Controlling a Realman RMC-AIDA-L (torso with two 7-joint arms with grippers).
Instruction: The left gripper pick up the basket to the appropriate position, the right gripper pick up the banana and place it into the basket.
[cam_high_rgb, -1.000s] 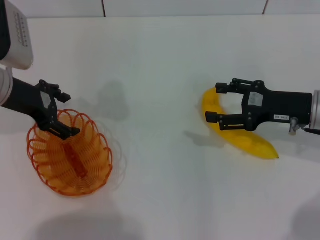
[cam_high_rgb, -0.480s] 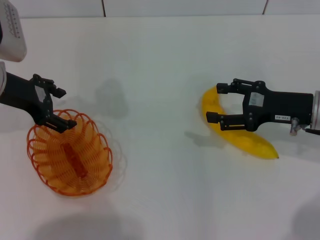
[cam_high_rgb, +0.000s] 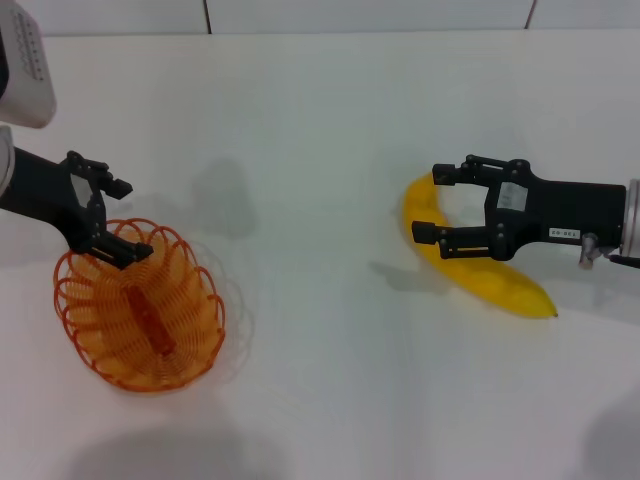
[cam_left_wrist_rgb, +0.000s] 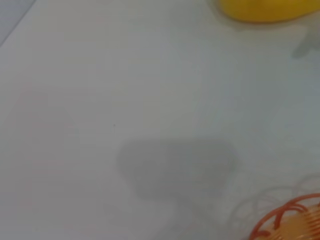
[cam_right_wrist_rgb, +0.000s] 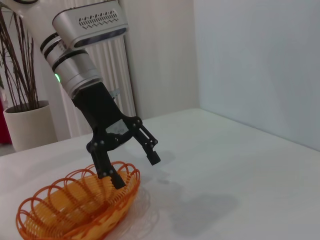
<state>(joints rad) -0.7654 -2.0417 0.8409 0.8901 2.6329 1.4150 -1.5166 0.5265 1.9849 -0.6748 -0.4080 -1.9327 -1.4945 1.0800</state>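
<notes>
The orange wire basket (cam_high_rgb: 140, 305) rests on the white table at the left. My left gripper (cam_high_rgb: 125, 222) is open at the basket's far rim, one finger over the inside and the other outside. The right wrist view shows that gripper (cam_right_wrist_rgb: 137, 171) straddling the rim of the basket (cam_right_wrist_rgb: 75, 205). At the right the yellow banana (cam_high_rgb: 480, 270) lies flat on the table. My right gripper (cam_high_rgb: 428, 205) is open with its fingers above the banana's upper end. The left wrist view catches only a bit of basket rim (cam_left_wrist_rgb: 290, 220) and the banana (cam_left_wrist_rgb: 260, 10).
The white table (cam_high_rgb: 320, 130) stretches between basket and banana, with a wall line at its back edge. A potted plant (cam_right_wrist_rgb: 25, 115) and pale vertical panels stand beyond the table in the right wrist view.
My left gripper has drawn back a little toward the left, its lower finger reaching less far into the basket. The basket, the banana and the right gripper have stayed put.
</notes>
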